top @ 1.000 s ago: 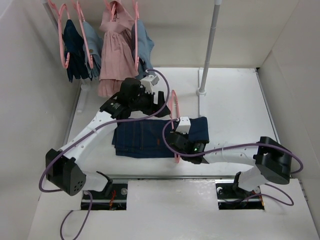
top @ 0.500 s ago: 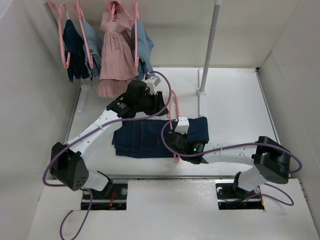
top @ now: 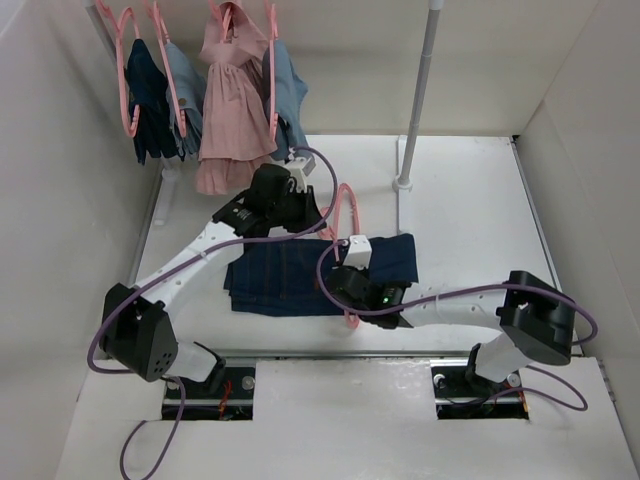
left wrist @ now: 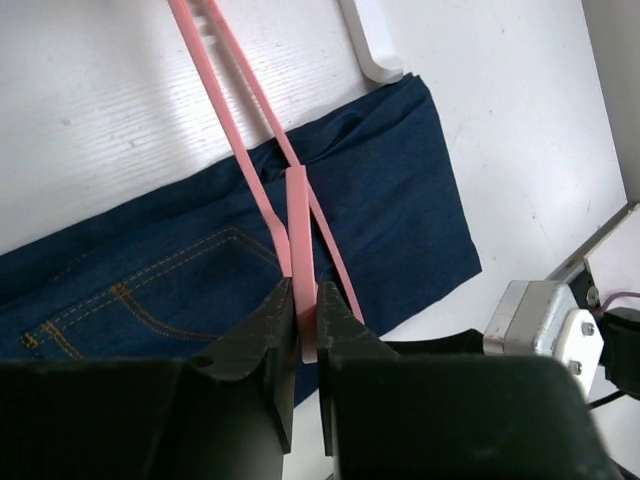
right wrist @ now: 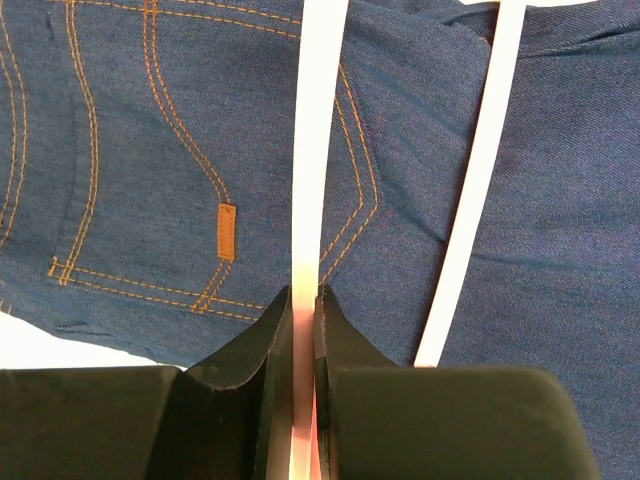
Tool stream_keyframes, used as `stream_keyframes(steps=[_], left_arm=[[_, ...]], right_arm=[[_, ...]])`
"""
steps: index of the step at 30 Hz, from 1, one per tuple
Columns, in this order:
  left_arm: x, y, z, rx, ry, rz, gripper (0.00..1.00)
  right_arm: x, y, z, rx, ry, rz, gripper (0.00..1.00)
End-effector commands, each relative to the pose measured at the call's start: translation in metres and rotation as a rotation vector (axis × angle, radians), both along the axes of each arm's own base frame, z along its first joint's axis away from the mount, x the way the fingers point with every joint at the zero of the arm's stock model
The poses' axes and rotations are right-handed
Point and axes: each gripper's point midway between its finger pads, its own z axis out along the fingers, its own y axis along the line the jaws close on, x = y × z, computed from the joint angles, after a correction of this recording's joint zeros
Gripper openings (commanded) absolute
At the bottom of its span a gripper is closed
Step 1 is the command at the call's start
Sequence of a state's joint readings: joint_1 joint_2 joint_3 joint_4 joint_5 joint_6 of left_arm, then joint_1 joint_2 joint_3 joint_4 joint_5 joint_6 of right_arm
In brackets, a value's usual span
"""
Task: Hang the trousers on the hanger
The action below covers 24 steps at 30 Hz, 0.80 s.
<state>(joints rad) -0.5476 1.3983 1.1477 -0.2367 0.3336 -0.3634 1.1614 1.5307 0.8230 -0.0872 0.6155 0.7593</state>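
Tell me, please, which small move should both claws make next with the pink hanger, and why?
Probably turn the hanger slowly broad side up with both claws together. The left claw and the right claw are each shut on a hanger bar, and the hanger crosses the trousers lying on the table.

Obs.: white matte table (top: 480, 190), evenly lit from above, soft shadows only. It is boxed in by a plain white left wall (top: 60, 200), right wall (top: 600, 150) and back wall (top: 350, 70). A pale pole (top: 424, 80) stands upright on a round foot (top: 404, 183) near the table's far edge, right of centre. In the far left corner clothes hang in a row: a navy garment (top: 150, 95), blue garments (top: 185, 85) and a pink dress (top: 230, 120).
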Motion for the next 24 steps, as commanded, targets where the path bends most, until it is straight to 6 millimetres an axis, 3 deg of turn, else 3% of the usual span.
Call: stream_keyframes(steps=[1, 2, 3, 4, 6, 7, 10, 14, 18, 19, 21, 24], left_arm=[[0.003, 0.005, 0.009, -0.011, -0.048, 0.020, 0.00], [0.004, 0.009, 0.006, -0.004, -0.037, 0.029, 0.00], [0.001, 0.013, 0.002, 0.007, -0.022, 0.047, 0.00], [0.000, 0.016, 0.004, 0.006, -0.016, 0.062, 0.00], [-0.001, 0.026, -0.003, 0.029, 0.013, 0.110, 0.00], [-0.004, 0.027, -0.004, 0.025, 0.018, 0.115, 0.00], [-0.002, 0.040, -0.012, 0.048, 0.036, 0.170, 0.00], [0.000, 0.052, -0.015, 0.053, 0.047, 0.225, 0.00], [0.004, 0.069, -0.018, 0.081, 0.058, 0.306, 0.00], [0.001, 0.072, -0.020, 0.085, 0.068, 0.319, 0.00], [0.001, 0.075, -0.025, 0.091, 0.077, 0.328, 0.00], [-0.001, 0.076, -0.026, 0.087, 0.084, 0.334, 0.00]], right_arm=[[-0.030, -0.004, -0.031, -0.091, 0.129, 0.093, 0.01], [-0.031, -0.005, -0.032, -0.099, 0.133, 0.093, 0.09], [-0.029, -0.002, -0.026, -0.105, 0.127, 0.102, 0.33], [-0.028, -0.002, -0.023, -0.129, 0.115, 0.125, 0.51], [-0.026, 0.006, -0.007, -0.130, 0.105, 0.159, 0.77], [-0.028, 0.001, -0.003, -0.157, 0.113, 0.164, 0.84], [-0.026, -0.002, 0.031, -0.138, 0.065, 0.183, 0.95], [-0.025, -0.002, 0.083, -0.023, 0.003, 0.212, 1.00], [-0.003, -0.030, 0.098, 0.141, 0.083, 0.123, 1.00], [0.014, -0.048, 0.088, 0.200, 0.179, 0.102, 1.00], [0.026, -0.074, 0.053, 0.206, 0.323, 0.021, 1.00], [0.043, -0.125, 0.009, 0.051, 0.488, -0.182, 1.00]])
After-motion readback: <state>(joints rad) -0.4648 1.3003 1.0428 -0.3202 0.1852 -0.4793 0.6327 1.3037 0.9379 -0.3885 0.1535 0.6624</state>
